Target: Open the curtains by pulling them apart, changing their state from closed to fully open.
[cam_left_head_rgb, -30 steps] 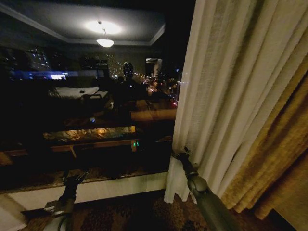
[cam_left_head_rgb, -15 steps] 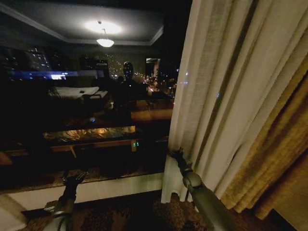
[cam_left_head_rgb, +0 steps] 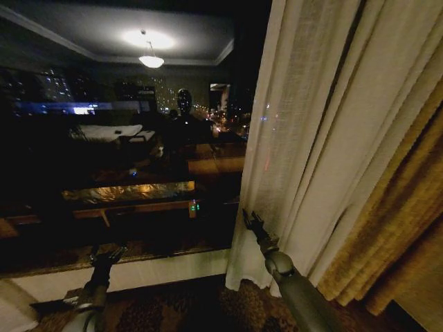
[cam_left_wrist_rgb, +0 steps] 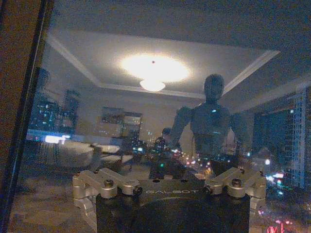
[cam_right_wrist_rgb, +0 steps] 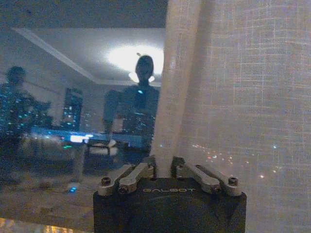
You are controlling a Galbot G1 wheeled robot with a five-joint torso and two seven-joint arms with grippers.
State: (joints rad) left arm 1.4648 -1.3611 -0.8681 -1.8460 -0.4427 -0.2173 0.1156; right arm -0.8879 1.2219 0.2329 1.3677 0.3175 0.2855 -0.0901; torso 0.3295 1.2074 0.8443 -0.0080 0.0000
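Dragging wrong way: your right gripper (cam_left_head_rgb: 248,216), pinched on curtain (cam_left_head_rgb: 304,131) edge, moved toward 10 o'clock; window gap narrower. Left gripper (cam_left_head_rgb: 105,254) parked 7 o'clock, spread wide.

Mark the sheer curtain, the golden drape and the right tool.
sheer curtain (cam_left_head_rgb: 325,138): head view, on its pleated middle.
golden drape (cam_left_head_rgb: 398,228): head view, on its folded face.
right tool (cam_right_wrist_rgb: 164,169): right wrist view, at the curtain edge pinched between its fingers.
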